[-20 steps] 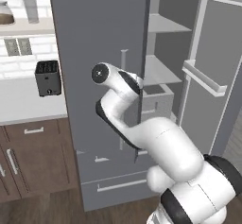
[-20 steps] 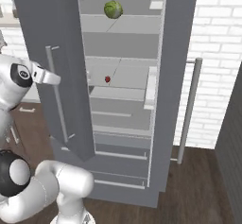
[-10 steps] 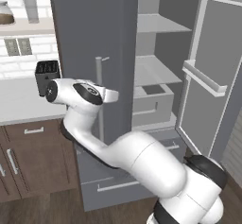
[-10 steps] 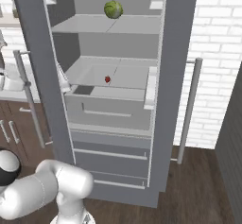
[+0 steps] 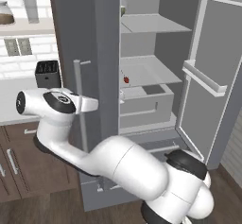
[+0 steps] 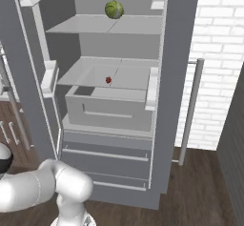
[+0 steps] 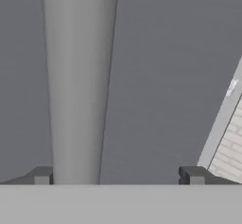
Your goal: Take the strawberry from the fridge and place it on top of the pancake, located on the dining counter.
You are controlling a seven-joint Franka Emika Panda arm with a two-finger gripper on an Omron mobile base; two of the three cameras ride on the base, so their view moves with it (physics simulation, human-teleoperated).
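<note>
Gripper spread wide, my fingertips stand apart on either side of the fridge's silver bar handle without clamping it, since the left door now stands swung open. That leaves the shelves exposed: the strawberry sits alone on the middle shelf, below a green cabbage, within reach for a pickup.

The grey fridge stands with both doors swung open. The tiny red strawberry sits on its middle shelf, above the drawer.
</note>
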